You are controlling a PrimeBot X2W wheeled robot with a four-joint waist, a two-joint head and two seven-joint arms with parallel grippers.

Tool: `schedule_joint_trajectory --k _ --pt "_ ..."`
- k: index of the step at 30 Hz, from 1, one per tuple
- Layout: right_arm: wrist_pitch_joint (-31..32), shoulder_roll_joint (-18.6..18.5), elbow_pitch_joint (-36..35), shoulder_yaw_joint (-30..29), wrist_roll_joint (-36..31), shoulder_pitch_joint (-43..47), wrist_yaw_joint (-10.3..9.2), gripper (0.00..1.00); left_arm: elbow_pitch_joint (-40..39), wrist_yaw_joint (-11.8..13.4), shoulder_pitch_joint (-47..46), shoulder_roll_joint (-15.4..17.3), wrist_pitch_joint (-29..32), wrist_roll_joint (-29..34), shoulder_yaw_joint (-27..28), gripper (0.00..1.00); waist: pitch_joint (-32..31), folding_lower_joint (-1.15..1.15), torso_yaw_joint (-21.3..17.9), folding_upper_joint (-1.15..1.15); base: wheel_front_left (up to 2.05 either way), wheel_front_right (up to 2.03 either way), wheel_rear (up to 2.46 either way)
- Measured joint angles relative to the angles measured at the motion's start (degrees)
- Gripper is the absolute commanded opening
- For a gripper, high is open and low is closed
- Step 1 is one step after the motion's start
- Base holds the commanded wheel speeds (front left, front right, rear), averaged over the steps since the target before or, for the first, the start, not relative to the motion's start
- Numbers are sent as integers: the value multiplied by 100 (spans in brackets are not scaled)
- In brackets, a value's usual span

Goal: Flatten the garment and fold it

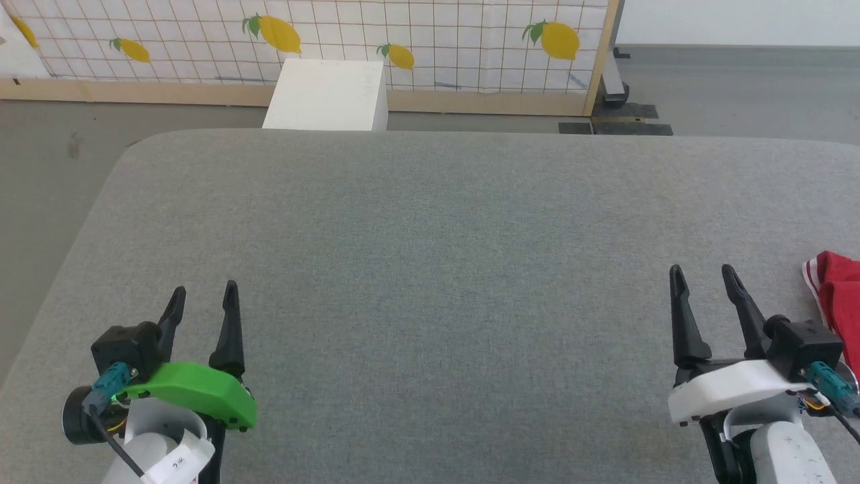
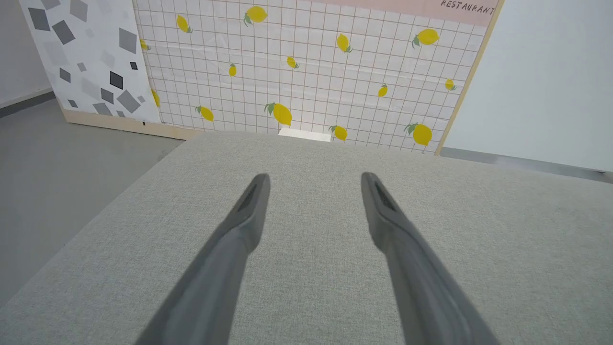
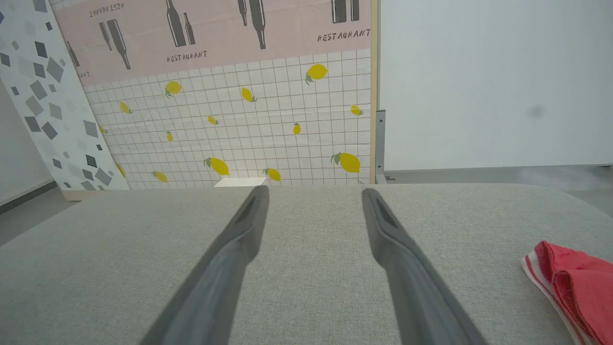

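Note:
The garment is a bunched red cloth with red-and-white striped trim, lying at the right edge of the grey padded table and cut off by the frame. In the right wrist view the garment lies at the lower right. My right gripper stands open just left of it, apart from it, with nothing between its fingers. My left gripper is open at the table's lower left, far from the garment, and in its own wrist view the fingers are spread over bare fabric.
A white box stands on the floor behind the table's far edge. A lemon-patterned tiled panel with a wooden frame backs the scene. Grey floor lies left of the table, whose corners are rounded.

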Motion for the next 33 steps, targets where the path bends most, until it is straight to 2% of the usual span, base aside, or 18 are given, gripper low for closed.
schedule_joint_trajectory --k 33 --pt "94 1 20 -32 2 7 0 100 18 11 -7 11 -5 -24 -68 100 57 0 -8 0 0 0 0"
